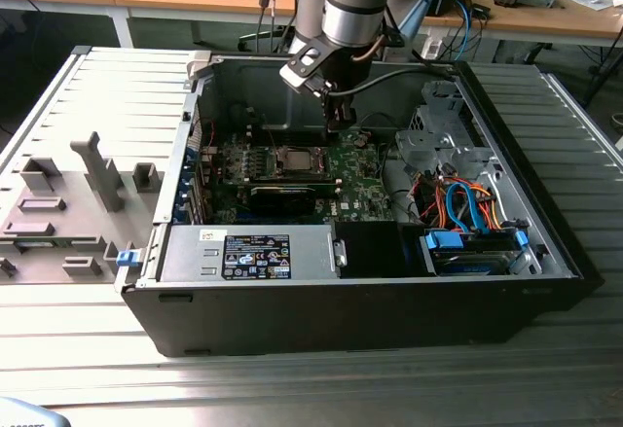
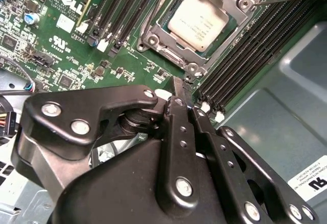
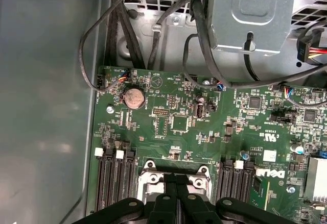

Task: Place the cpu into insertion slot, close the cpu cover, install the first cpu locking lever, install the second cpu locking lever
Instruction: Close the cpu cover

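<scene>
Lying flat, face-up: square cpu

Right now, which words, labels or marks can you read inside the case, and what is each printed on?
Large white logo on the motherboard: a brand mark, left unquoted.
Dark label on the power supply: too small to read.
Print on the cpu: too faint to read.
White sticker on the grey case panel: cut off, unreadable.

An open computer case holds orange and blue cables (beside a drive cage).
</scene>
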### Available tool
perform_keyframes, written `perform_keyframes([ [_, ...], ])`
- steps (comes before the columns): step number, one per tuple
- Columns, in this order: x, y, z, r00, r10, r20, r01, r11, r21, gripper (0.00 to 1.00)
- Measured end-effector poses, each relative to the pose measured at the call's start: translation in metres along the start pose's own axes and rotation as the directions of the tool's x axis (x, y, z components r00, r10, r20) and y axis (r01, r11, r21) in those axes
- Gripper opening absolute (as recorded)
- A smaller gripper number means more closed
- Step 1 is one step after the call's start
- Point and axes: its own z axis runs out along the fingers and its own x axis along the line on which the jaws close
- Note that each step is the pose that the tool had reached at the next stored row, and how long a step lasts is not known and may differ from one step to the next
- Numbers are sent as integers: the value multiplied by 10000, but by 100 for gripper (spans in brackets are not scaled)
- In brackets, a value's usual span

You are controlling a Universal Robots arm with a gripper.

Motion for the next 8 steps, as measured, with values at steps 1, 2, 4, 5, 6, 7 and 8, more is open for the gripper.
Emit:
perform_keyframes([
  [1,1,-4,2,10000,1,-1,-1,10000,-1,11],
  [2,1,-9,5,10000,0,-2,0,10000,-1,11],
  [4,3,-21,13,10000,1,0,-1,10000,-1,11],
  [5,3,-28,22,10000,0,0,0,10000,-1,11],
  [6,4,-33,28,10000,0,0,0,10000,-1,11],
  [7,5,-39,32,10000,0,0,0,10000,0,11],
  [8,6,-51,40,10000,0,-1,0,10000,-1,11],
])
